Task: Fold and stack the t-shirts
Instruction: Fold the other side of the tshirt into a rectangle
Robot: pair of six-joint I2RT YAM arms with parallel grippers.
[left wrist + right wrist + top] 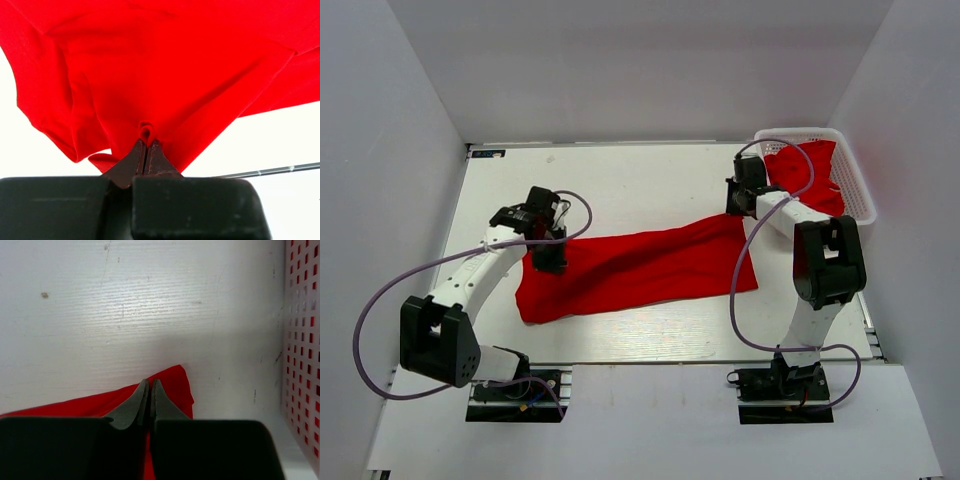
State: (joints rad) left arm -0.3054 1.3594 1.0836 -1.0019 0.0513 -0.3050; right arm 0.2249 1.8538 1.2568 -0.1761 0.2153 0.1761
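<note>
One red t-shirt (640, 265) lies stretched across the middle of the table, folded into a long band. My left gripper (548, 258) is shut on a pinch of its left end. In the left wrist view the closed jaws (146, 142) hold a small fold of the red cloth (150, 65), which hangs spread out in front of them. My right gripper (735, 207) is shut at the shirt's far right corner. In the right wrist view its jaws (149, 383) are closed with the red corner (176, 386) between and under them. More red shirts (817, 172) lie in the basket.
A white lattice basket (861, 195) stands at the back right corner, close beside my right arm; its wall shows in the right wrist view (302, 340). White walls enclose the table on the left, back and right.
</note>
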